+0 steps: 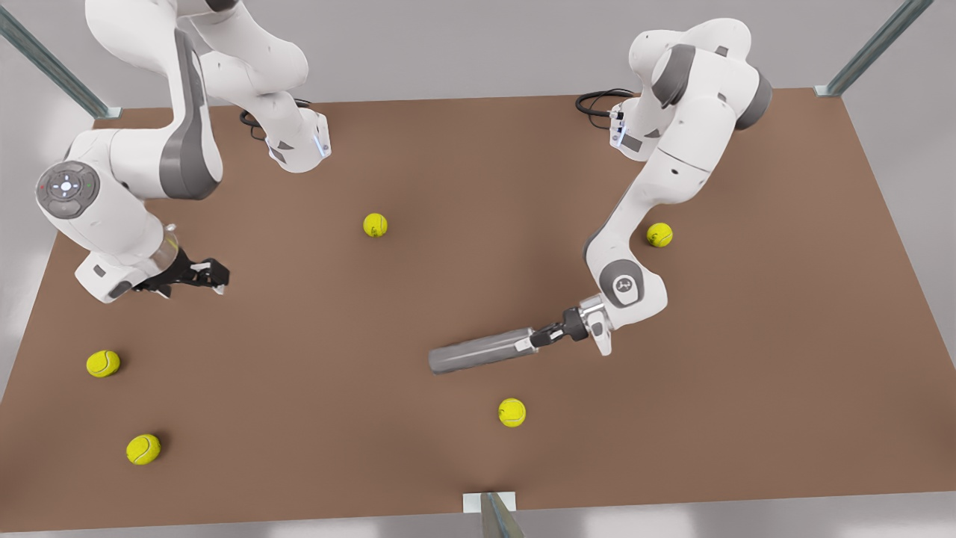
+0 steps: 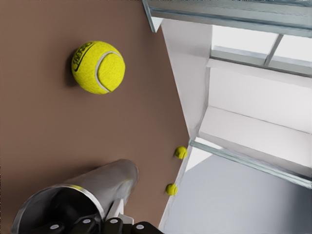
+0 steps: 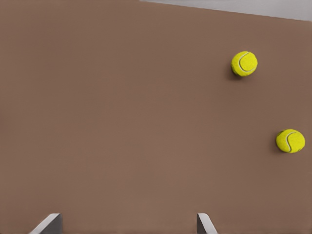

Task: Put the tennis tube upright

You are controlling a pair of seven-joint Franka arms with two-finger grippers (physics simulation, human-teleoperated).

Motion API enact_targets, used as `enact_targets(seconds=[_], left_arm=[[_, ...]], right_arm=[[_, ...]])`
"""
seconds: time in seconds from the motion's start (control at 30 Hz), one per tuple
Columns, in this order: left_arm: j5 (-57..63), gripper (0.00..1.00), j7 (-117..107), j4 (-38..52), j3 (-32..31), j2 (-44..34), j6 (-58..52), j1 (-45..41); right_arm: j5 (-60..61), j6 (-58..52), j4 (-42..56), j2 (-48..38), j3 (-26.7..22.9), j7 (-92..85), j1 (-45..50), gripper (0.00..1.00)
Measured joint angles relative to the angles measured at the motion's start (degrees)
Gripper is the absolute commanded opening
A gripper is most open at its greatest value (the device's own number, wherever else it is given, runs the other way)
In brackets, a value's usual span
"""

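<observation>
The tennis tube is still lying on its side near the worktop's middle, gripped at its open end by the left end effector. Raising it remains to be done. The right end effector is held open, waiting near the worktop's side edge.

Bare table beyond tube; ball nearby

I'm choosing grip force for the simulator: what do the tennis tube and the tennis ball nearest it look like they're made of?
The tennis tube looks like smooth brushed metal: grey, with soft streaked reflections along its side, though glossy plastic isn't ruled out. Its open end sits at the left tool. The nearest tennis ball looks like fuzzy yellow felt, matte, with a curved seam line.
</observation>
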Motion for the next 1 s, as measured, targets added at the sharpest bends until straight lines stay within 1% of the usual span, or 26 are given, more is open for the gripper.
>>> enact_targets(seconds=[0.13,0.27,0.33,0.47,0.7,1.0], left_arm=[[0.8,0.21,-1.9,0.1,0.0,-0.5,-1.6,1.4],[2.5,0.21,-8.8,1.3,0.0,-1.6,-1.8,2.2],[5.5,0.21,-13.6,2.2,0.1,-2.4,-3.6,3.1],[12.9,0.21,-23.1,4.0,0.1,-3.6,-3.8,3.5],[28.9,0.21,-40.7,10.9,0.3,-3.3,-5.9,3.3],[45.7,0.21,-50.1,13.3,0.7,-5.6,-10.6,4.4]], right_arm=[[0.0,0.2,-0.4,0.1,0.0,0.0,0.3,1.00],[0.0,0.3,-0.3,0.2,0.0,0.0,1.6,1.00],[0.0,0.4,-0.3,0.2,0.0,0.0,1.1,1.00],[0.0,1.4,-0.4,0.5,0.0,0.3,0.1,1.00],[0.0,1.4,-0.4,0.6,0.0,0.4,0.9,1.00],[0.2,1.4,0.1,1.7,0.0,0.4,0.6,1.00]])
